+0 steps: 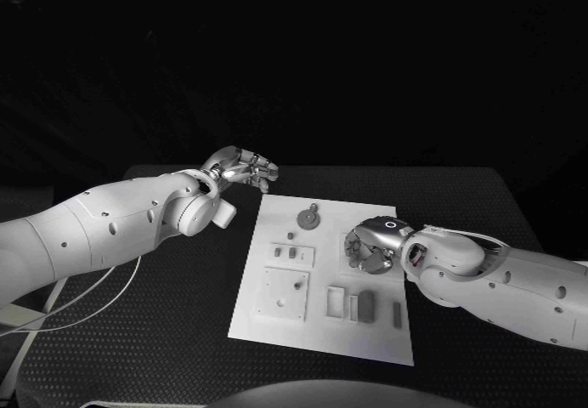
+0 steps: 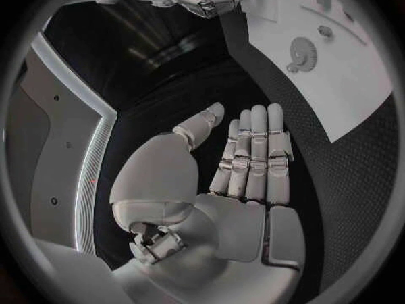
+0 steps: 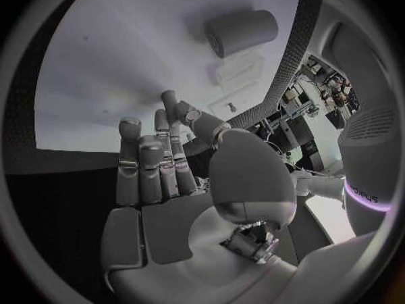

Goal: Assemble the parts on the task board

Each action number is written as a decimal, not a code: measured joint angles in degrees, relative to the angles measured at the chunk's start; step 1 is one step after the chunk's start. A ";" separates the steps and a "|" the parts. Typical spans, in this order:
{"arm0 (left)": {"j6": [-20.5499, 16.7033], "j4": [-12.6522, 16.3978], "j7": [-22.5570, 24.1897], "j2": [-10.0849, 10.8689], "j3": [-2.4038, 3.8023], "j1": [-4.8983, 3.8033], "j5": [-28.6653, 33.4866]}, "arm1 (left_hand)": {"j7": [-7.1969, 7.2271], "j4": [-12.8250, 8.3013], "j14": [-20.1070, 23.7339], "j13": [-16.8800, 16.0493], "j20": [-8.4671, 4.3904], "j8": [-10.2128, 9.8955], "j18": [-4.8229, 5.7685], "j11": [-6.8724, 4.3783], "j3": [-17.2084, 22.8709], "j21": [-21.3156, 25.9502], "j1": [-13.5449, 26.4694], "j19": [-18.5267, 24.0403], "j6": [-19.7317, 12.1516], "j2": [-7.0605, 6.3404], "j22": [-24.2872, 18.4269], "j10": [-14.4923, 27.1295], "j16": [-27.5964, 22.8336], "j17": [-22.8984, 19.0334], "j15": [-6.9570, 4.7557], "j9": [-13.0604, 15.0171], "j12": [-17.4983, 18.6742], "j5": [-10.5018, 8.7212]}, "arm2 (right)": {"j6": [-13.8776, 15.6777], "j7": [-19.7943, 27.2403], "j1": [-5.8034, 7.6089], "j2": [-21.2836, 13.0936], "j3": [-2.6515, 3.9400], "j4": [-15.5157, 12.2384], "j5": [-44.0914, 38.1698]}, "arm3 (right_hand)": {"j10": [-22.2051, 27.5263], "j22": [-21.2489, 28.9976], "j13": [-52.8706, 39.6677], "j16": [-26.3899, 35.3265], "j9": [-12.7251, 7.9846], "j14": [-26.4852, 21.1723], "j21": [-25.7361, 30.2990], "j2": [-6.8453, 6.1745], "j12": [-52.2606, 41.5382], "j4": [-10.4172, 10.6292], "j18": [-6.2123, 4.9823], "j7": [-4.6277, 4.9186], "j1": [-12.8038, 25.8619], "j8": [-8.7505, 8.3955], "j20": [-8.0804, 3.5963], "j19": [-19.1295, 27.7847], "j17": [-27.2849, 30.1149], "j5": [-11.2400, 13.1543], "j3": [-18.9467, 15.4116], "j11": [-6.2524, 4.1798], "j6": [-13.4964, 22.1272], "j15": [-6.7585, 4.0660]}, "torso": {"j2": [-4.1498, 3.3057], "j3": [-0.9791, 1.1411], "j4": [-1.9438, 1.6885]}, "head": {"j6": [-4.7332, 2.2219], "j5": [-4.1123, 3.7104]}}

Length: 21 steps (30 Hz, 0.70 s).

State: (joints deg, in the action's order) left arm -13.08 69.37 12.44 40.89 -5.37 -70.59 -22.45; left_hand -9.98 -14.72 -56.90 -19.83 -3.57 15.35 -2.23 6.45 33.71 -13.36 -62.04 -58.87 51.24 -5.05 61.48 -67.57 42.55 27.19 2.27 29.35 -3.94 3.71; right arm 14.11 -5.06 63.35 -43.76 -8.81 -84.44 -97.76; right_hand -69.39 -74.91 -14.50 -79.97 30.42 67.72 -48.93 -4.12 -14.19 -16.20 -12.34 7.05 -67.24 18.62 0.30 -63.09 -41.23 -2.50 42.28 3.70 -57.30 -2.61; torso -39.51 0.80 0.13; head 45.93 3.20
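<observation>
In the head view, the task board [image 1: 321, 276], a flat white rectangular plate, lies in the middle of the black table [image 1: 147, 348], whose surface has a fine woven grain. Small grey parts sit on the board: a round gear-like piece [image 1: 310, 218] near its far edge, a small block plate [image 1: 291, 252] below that, a larger square plate [image 1: 285, 293] toward the near left corner, and a row of narrow upright blocks [image 1: 363, 305] near the right side. The left hand [image 1: 243, 167] hovers off the board's far left corner, over the table, fingers loosely curled with nothing in them. The right hand [image 1: 371, 244] hangs over the board's right half, fingers curled down; whether it touches anything cannot be told. A thin white cable [image 1: 92, 293] trails beside the left arm.

In the left wrist view, the left hand [image 2: 245, 175] is part closed, its fingers curled and side by side, holding nothing; the board [image 2: 337, 67] and the gear piece [image 2: 301, 50] lie beyond it.

In the right wrist view, the right hand [image 3: 165, 175] shows fingers curled toward the thumb over the board [image 3: 127, 61], empty, with a grey cylindrical part [image 3: 242, 32] lying ahead on the board.
</observation>
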 measured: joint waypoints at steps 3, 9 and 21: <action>0.00 -0.02 0.00 -0.01 0.00 0.00 0.00 | 0.00 0.00 0.00 0.00 0.00 0.00 0.01 0.00 0.00 0.00 0.00 0.00 0.00 0.00 0.05 0.00 0.00 0.00 0.00 0.00 0.00 0.00 | 0.35 -0.21 -0.06 -0.34 -0.03 -0.56 -0.30 | -0.15 0.00 -0.01 0.00 0.00 0.17 -0.22 0.00 -0.22 -0.04 0.06 -0.18 0.00 0.33 -0.10 -0.11 0.00 -0.16 0.41 -0.13 -0.39 -0.01 | 0.01 0.00 -0.01 | 0.01 -0.04; 0.00 -0.09 0.01 0.01 0.00 0.00 0.00 | 0.00 0.00 0.00 0.00 0.00 0.00 0.04 0.00 0.00 0.23 0.00 0.00 0.00 0.00 0.05 0.00 0.00 0.03 0.00 0.00 0.00 0.00 | 1.03 -0.51 0.04 -1.77 0.32 -2.37 -0.56 | -0.68 0.00 -0.01 0.00 0.35 0.66 -0.22 -0.07 -0.23 -0.24 0.09 -0.52 -0.07 0.35 -0.30 -0.50 0.00 -0.16 0.67 -0.42 -0.74 -0.32 | 0.02 0.00 -0.01 | 0.08 0.00; -0.01 -0.20 0.04 0.04 0.00 0.00 0.00 | 0.00 0.00 0.00 0.00 0.00 0.00 0.10 0.00 0.00 0.23 0.00 0.00 0.00 0.00 0.04 0.00 -0.22 0.11 0.00 0.01 0.00 0.00 | 1.77 -0.47 2.05 -2.91 2.26 -5.66 -0.60 | -1.09 0.00 -0.16 0.22 0.35 0.82 -0.22 0.07 -0.77 -0.09 0.35 -0.49 0.08 0.71 -0.39 -0.80 0.00 -0.15 0.83 -0.61 -1.11 -0.27 | 0.02 -0.02 0.01 | 0.12 0.22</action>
State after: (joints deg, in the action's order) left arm -13.09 69.17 12.48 40.93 -5.37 -70.59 -22.45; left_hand -9.98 -14.72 -56.90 -19.83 -3.57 15.35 -2.13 6.44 33.71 -13.13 -62.04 -58.86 51.24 -5.05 61.52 -67.57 42.33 27.31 2.26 29.35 -3.94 3.71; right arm 15.88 -5.54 65.40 -46.67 -6.55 -90.10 -98.36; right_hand -70.49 -74.90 -14.66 -79.75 30.77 68.54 -49.15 -4.05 -14.96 -16.30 -11.99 6.56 -67.16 19.34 -0.09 -63.89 -41.24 -2.65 43.11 3.08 -58.40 -2.88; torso -39.49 0.79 0.14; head 46.05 3.42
